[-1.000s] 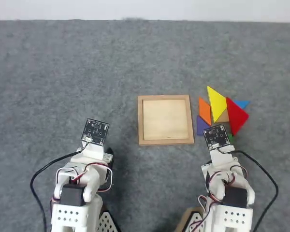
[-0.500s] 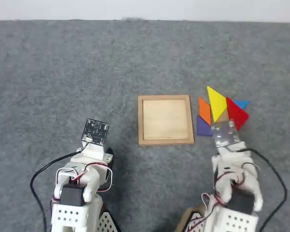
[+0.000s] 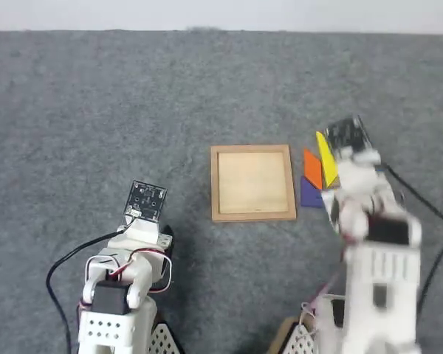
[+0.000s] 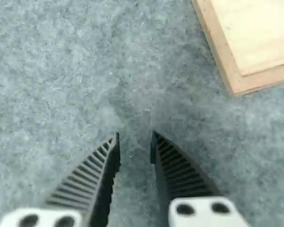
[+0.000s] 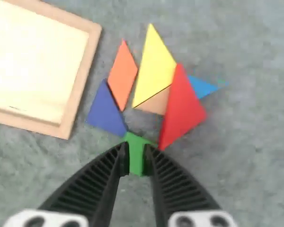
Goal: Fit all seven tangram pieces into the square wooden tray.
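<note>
Holding the right gripper, empty, above the green tangram piece [image 5: 135, 160], among the other pieces [image 5: 154, 66] right of the square wooden tray [image 3: 252, 215]. Holding the left gripper [image 4: 135, 137] slightly parted, empty, off the tray's lower-left corner.

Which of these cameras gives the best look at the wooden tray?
The high view: the whole wooden tray lies in frame, all four rims visible. The left wrist view catches just one corner of it; the right wrist view shows part of it, with three rims, the rest cropped.
</note>
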Robot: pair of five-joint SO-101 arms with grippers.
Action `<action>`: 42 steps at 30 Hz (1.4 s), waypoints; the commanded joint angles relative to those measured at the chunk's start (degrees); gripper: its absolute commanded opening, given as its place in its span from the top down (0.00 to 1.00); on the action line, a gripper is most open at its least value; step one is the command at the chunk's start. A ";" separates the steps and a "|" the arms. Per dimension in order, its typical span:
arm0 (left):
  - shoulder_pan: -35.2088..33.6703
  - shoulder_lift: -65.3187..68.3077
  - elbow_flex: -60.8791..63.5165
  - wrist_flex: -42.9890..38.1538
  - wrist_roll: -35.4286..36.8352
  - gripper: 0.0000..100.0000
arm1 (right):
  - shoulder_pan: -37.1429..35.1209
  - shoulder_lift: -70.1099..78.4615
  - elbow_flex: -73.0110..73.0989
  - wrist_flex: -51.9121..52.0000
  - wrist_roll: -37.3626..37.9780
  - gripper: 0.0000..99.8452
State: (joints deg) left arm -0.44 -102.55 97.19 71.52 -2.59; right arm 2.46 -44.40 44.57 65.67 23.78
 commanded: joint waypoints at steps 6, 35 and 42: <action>-0.44 -0.70 -0.75 0.35 0.62 0.90 | -0.92 33.89 -23.21 -0.40 -6.07 0.70; -0.44 -0.70 -0.75 0.35 0.62 0.90 | 9.63 71.96 -45.80 -3.03 -5.89 0.72; -0.44 -0.70 -0.75 0.35 0.62 0.90 | 9.27 71.96 -45.89 -2.86 -6.15 0.88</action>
State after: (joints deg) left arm -0.44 -102.55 97.19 71.52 -2.59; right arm 10.90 26.90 -1.05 63.82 18.42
